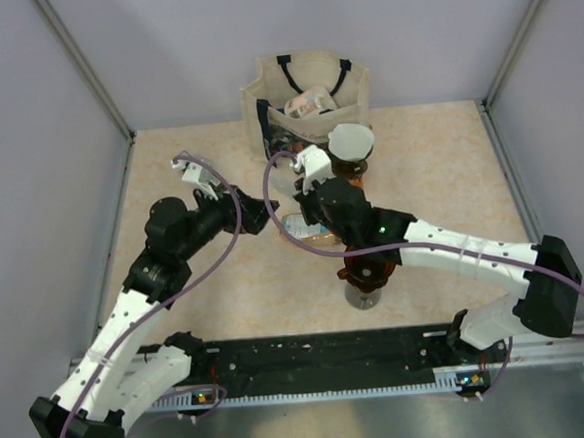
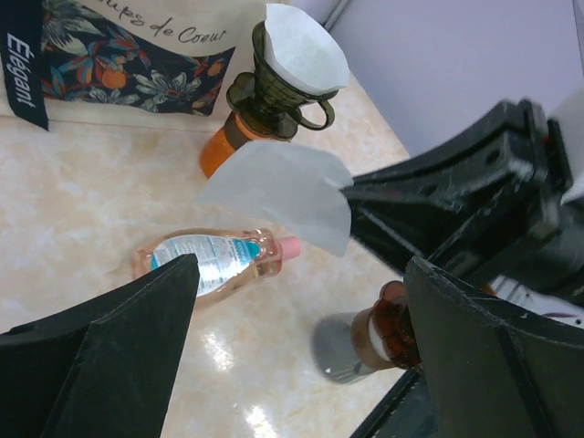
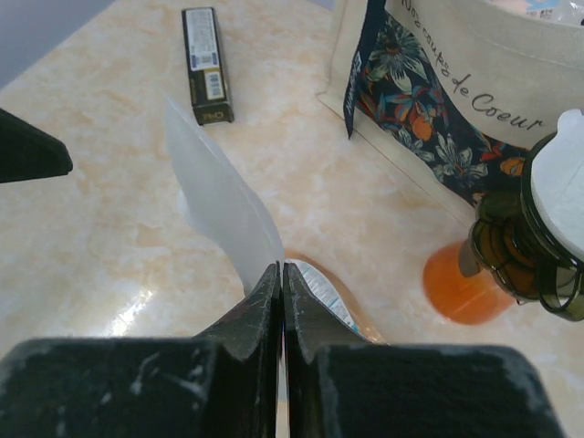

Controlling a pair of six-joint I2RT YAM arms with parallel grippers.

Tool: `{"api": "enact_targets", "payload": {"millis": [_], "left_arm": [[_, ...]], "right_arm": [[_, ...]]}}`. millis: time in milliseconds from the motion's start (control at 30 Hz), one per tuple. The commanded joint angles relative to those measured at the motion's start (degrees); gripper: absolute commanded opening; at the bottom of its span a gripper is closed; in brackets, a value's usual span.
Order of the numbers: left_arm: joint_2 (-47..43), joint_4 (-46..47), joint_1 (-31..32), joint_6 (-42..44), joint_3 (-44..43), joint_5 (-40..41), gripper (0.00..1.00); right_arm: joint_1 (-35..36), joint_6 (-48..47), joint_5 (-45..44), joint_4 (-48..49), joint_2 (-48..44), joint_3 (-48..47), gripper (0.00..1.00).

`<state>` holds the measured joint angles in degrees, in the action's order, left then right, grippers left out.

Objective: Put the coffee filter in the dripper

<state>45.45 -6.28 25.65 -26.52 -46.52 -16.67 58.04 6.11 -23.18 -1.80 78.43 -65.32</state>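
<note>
Brown and nearest the arm bases, a small vessel (image 1: 364, 277) on a grey foot stands on the desk (image 1: 439, 169), under the right arm; just beyond it a clear bottle (image 2: 214, 260) with a pink cap lies on its side; above that bottle the right tool (image 3: 281, 274) has its fingers pressed together on the edge of a white paper filter (image 3: 224, 196), held in the air and apart from the dripper (image 3: 520, 260); the left tool (image 2: 301, 263) faces it with fingers wide apart, gripping nothing; farther on, the dark dripper sits atop an orange bottle (image 3: 465, 283), with a second filter (image 3: 561, 178) inside it; a black box (image 3: 205, 64) lies flat off to one side; a cloth bag (image 1: 304, 98) stands at the far edge.
</note>
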Motion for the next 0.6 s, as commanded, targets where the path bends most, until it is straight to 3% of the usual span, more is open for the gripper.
{"api": "enact_targets", "payload": {"millis": [0, 233, 367, 567], "left_arm": [[4.1, 2.9, 0.1, -10.6, -3.3, 0.6, 0.99], [9.0, 9.6, 0.1, -13.5, -2.6, -4.3, 0.99], [10.8, 17.3, 0.2, -15.1, -0.7, -15.1, 0.97], [12.2, 21.9, 0.2, -17.3, 0.5, -18.8, 0.84]], "right_arm": [[3.2, -2.7, -10.8, 3.7, 1.9, -3.2, 0.00], [4.1, -2.1, -8.7, 7.0, 1.4, -2.1, 0.00], [4.1, -1.5, -3.0, 7.3, -0.1, -1.0, 0.00], [4.2, 0.8, 1.1, 8.1, -3.5, 1.6, 0.00]]}}
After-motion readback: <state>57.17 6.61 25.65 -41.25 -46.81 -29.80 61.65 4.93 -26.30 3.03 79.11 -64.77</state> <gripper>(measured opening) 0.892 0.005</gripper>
